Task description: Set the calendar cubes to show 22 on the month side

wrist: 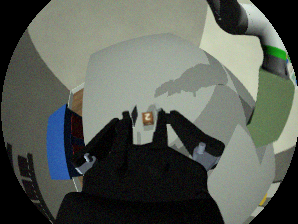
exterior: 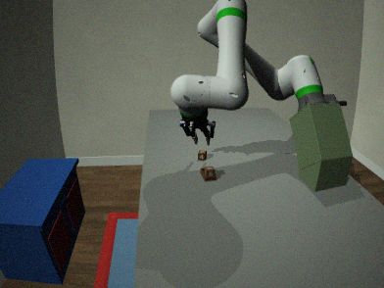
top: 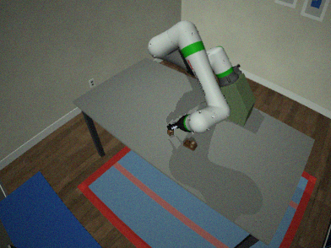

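A small brown cube (exterior: pixel 202 155) lies alone on the grey table; it also shows in the top view (top: pixel 170 132) and between my fingers in the wrist view (wrist: pixel 148 117). A little nearer the front stands the small brown tray (exterior: pixel 209 173), which also shows in the top view (top: pixel 190 144); it seems to hold the other cube, but it is too small to read. My gripper (exterior: pixel 198 137) hangs above the lone cube, pointing slantwise down, well clear of it. Its fingers are partly open and empty. A white 2 can be read on the lone cube in the wrist view.
The arm's green base block (exterior: pixel 320 147) stands on the table's right side. A blue cabinet (exterior: pixel 39 216) stands on the floor to the left. The table's left edge (exterior: pixel 145 162) is near the cube.
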